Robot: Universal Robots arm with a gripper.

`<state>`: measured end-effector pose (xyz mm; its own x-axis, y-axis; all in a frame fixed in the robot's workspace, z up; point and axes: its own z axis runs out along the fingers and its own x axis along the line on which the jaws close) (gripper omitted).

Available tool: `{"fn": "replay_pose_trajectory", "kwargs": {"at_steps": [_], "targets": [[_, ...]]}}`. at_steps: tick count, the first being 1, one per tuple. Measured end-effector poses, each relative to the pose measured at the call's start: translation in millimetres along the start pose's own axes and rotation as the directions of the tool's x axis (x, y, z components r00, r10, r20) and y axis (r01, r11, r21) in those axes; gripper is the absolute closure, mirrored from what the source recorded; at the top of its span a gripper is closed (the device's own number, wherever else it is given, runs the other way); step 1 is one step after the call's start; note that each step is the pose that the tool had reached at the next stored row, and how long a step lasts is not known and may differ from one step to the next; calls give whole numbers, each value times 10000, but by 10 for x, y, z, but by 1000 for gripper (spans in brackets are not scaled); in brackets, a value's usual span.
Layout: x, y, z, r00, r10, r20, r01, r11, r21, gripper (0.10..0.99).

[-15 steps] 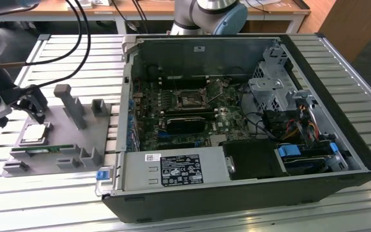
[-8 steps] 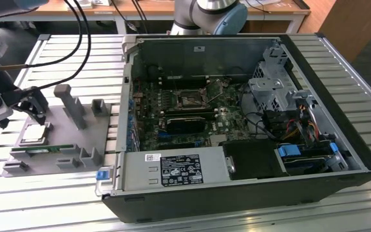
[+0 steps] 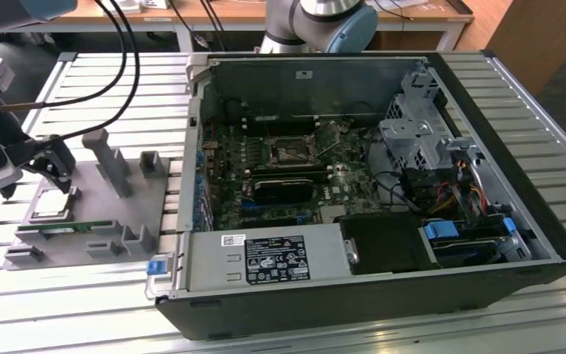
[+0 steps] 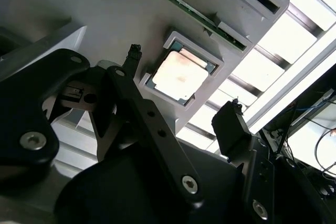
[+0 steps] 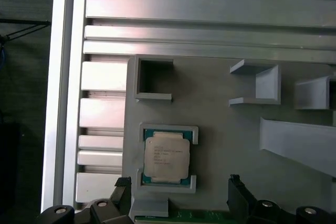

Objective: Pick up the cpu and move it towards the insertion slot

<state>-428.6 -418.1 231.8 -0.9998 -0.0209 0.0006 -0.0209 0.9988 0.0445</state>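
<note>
The cpu point(image 3: 54, 203) lies flat in a square recess of the grey tray point(image 3: 126, 214) at the exterior view's left. Its silvery top shows in both wrist views point(image 4: 180, 75) point(image 5: 166, 157). My gripper point(image 3: 60, 179) hangs just above it, open, with nothing between its black fingers point(image 4: 133, 56). In the second wrist view the gripper point(image 4: 182, 87) has one finger on each side of the chip, apart from it. The first wrist view shows the gripper point(image 5: 178, 186) at the chip's near edge. The insertion slot point(image 3: 290, 153) sits on the motherboard inside the open computer case.
A thin green memory stick point(image 3: 67, 228) lies in the tray beside the cpu. Upright grey posts point(image 3: 106, 158) rise from the tray. The open black computer case point(image 3: 382, 184) stands to the exterior view's right, with drive cages and cables inside. Everything rests on a slatted aluminium table point(image 3: 27, 317).
</note>
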Motion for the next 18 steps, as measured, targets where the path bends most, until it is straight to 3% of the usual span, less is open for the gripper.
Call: {"fn": "replay_pose_trajectory", "kwargs": {"at_steps": [18], "targets": [[20, -15, 149, 10000, -1, 1, 1, 10000, -10, 267]]}}
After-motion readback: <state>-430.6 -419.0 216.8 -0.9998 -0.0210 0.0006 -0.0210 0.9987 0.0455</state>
